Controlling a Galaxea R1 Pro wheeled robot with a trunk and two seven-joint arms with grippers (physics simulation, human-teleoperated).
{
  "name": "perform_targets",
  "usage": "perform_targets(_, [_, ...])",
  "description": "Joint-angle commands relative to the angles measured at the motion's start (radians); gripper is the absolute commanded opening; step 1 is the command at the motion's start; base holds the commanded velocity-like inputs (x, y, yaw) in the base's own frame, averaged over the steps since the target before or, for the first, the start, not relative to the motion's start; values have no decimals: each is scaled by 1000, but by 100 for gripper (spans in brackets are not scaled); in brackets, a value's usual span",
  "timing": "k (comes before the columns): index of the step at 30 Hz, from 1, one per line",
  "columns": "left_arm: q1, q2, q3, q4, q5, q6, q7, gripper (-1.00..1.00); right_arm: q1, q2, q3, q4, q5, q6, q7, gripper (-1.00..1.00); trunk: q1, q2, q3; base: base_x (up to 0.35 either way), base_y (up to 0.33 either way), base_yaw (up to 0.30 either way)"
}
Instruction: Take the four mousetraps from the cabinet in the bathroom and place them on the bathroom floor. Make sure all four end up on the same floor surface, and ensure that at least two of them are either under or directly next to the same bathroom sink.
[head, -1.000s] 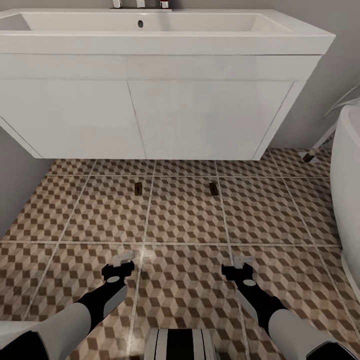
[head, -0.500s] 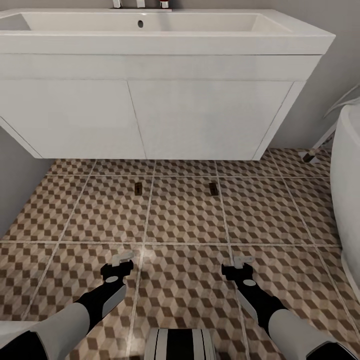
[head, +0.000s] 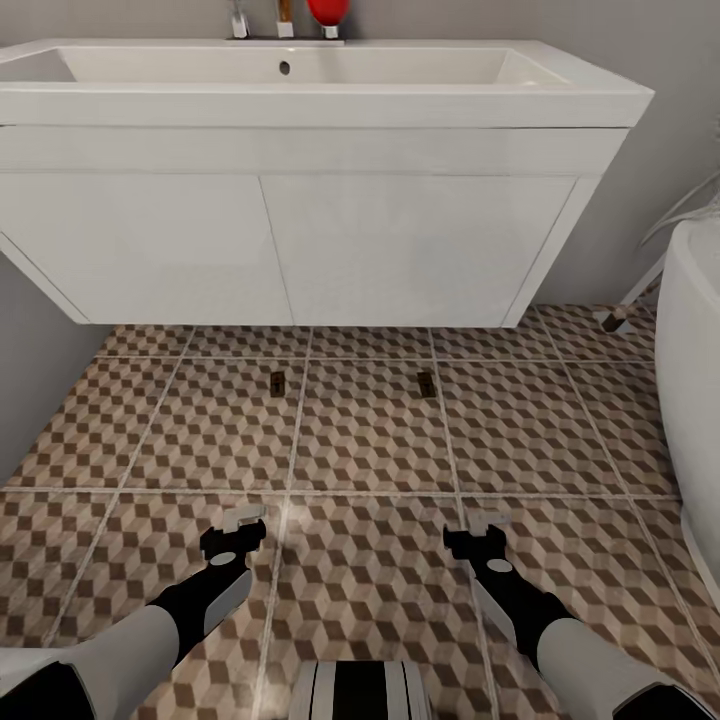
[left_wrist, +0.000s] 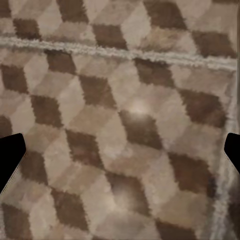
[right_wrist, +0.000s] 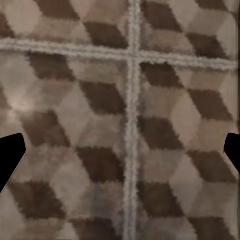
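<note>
From the head view, two mousetraps (head: 277, 381) (head: 426, 383) lie flat on the bathroom floor (head: 370, 450), just in front of the bathroom sink (head: 300, 70) and its white vanity (head: 290, 240), well apart from each other. The left gripper (head: 243, 522) and right gripper (head: 484, 527) hang low over the tiles, holding nothing. A bathtub (head: 695, 370) stands at the right.

In the left wrist view, dark fingers (left_wrist: 9, 157) stand spread wide over bare tile.

In the right wrist view, the fingers (right_wrist: 10, 155) are likewise released, above a grout crossing (right_wrist: 132, 54).

no text, labels, brands or numbers can be read anywhere.
</note>
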Motion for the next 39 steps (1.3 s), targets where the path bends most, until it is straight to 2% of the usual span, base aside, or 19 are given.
perform_targets(1, [-1, 1, -8, -1, 11, -5, 5, 100, -1, -1, 8, 0, -11, -4, -5, 100, -1, 0, 3, 0, 0, 0])
perform_targets(26, [-1, 1, -12, 2, 9, 0, 4, 100, -1, -1, 10, 0, -12, -6, -5, 100, -12, 6, 100, 0, 0, 0])
perform_targets(39, [0, -6, -11, 39, 10, -4, -1, 100, -1, -1, 11, 0, -11, -6, -5, 100, -18, 9, 150, 0, 0, 0])
